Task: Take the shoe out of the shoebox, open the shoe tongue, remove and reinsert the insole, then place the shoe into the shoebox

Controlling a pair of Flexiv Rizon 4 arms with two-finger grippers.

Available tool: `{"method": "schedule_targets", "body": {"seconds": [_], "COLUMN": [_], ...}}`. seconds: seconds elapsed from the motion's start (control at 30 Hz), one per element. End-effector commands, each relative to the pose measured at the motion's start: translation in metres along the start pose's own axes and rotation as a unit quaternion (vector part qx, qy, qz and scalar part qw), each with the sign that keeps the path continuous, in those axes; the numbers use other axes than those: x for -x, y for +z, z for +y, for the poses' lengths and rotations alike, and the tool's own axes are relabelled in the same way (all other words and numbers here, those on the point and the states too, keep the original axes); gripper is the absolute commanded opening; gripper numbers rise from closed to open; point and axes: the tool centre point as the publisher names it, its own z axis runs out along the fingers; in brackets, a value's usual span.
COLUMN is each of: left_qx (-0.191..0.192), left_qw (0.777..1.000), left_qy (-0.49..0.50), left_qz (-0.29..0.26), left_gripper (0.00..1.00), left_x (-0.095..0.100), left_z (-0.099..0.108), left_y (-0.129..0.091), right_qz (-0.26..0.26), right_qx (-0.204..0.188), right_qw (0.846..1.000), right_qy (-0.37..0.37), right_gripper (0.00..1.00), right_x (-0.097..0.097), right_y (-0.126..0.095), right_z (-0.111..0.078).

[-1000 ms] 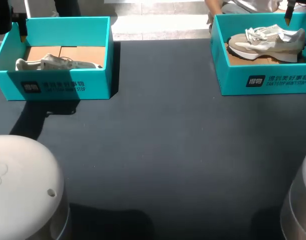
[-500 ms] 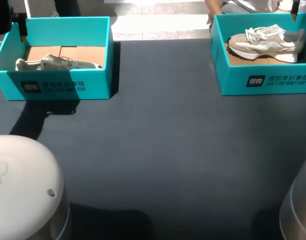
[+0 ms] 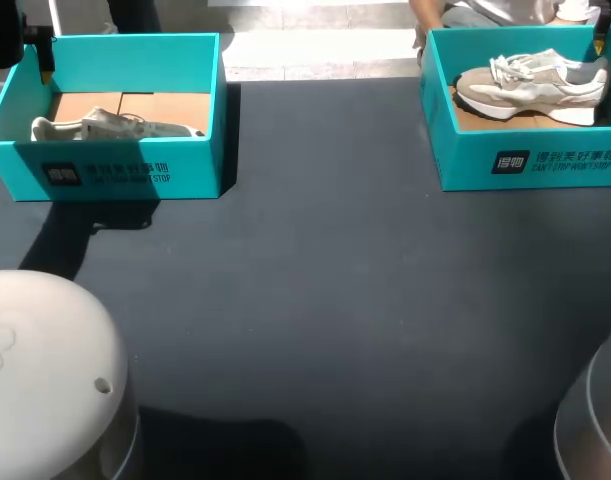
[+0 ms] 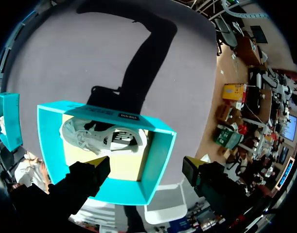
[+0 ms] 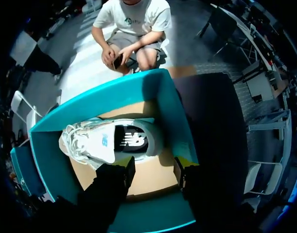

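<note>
Two teal shoeboxes stand at the table's far side. The left shoebox (image 3: 125,170) (image 4: 160,165) holds a pale shoe (image 3: 110,126) (image 4: 102,138) lying low on its cardboard floor. My left gripper (image 3: 45,58) (image 4: 147,165) hangs open above that box's far left corner, its fingers wide apart and holding nothing. The right shoebox (image 3: 530,160) (image 5: 167,109) holds a white and beige sneaker (image 3: 530,85) (image 5: 112,141) resting on its sole. My right gripper (image 3: 597,40) (image 5: 155,167) is above the box near the shoe's heel, open, with only cardboard showing between its fingertips.
The dark tabletop (image 3: 315,280) stretches between and in front of the two boxes. The white housings of my arms (image 3: 45,370) (image 3: 595,410) fill the near left and near right corners of the head view.
My right gripper has drawn away from the sneaker's heel toward the far right corner. The sneaker has stayed still in its box. The left arm has kept still.
</note>
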Motion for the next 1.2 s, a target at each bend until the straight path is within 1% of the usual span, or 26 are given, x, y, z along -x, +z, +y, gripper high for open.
{"method": "schedule_targets", "body": {"seconds": [0.03,0.13,0.27,0.43,0.53,0.57,0.63,0.77,0.8,0.93,1.03,1.13,1.2], "left_qx": [0.002,0.002,0.002,0.002,0.002,0.002,0.002,0.002,0.002,0.002,0.002,0.002,0.002], "left_qw": [1.0,1.0,1.0,1.0,1.0,1.0,1.0,1.0,1.0,1.0,1.0,1.0,1.0], "left_qy": [0.0,0.0,0.0,0.0,0.0,0.0,0.0,0.0,0.0,0.0,0.0,0.0,0.0], "left_qz": [0.0,0.0,0.0,0.0,0.0,0.0,0.0,0.0,0.0,0.0,0.0,0.0,0.0], "left_gripper": [1.0,1.0,1.0,1.0,1.0,1.0,1.0,1.0,1.0,1.0,1.0,1.0,1.0], "left_x": [-0.001,-0.001,-0.001,-0.001,-0.001,-0.001,-0.001,-0.001,-0.001,-0.001,-0.001,-0.001,-0.001], "left_z": [-0.001,-0.001,-0.001,-0.001,-0.001,-0.001,-0.001,-0.001,-0.001,-0.001,-0.001,-0.001,-0.001], "left_y": [0.0,0.0,0.0,0.0,0.0,0.0,0.0,0.0,0.0,0.0,0.0,0.0,0.0], "right_qz": [0.006,0.007,0.004,0.002,0.008,0.008,0.006,0.004,0.004,0.0,-0.003,-0.011,-0.013], "right_qx": [-0.034,-0.036,-0.035,-0.036,-0.042,-0.042,-0.038,-0.034,-0.036,-0.042,-0.042,-0.042,-0.042], "right_qw": [0.999,0.999,0.999,0.998,0.998,0.998,0.998,0.998,0.998,0.997,0.997,0.997,0.997], "right_qy": [-0.012,-0.027,-0.032,-0.044,-0.046,-0.05,-0.055,-0.061,-0.06,-0.061,-0.062,-0.065,-0.064], "right_gripper": [0.48,0.49,0.59,0.62,0.58,0.6,0.55,0.53,0.51,0.54,0.53,0.56,0.55], "right_x": [-0.001,-0.001,0.001,-0.002,-0.006,-0.007,-0.007,-0.003,-0.002,0.001,0.003,0.006,0.007], "right_y": [0.011,0.014,0.019,0.029,0.032,0.034,0.037,0.041,0.041,0.043,0.046,0.053,0.057], "right_z": [0.01,0.011,0.014,0.014,0.014,0.014,0.014,0.017,0.018,0.019,0.017,0.017,0.017]}}
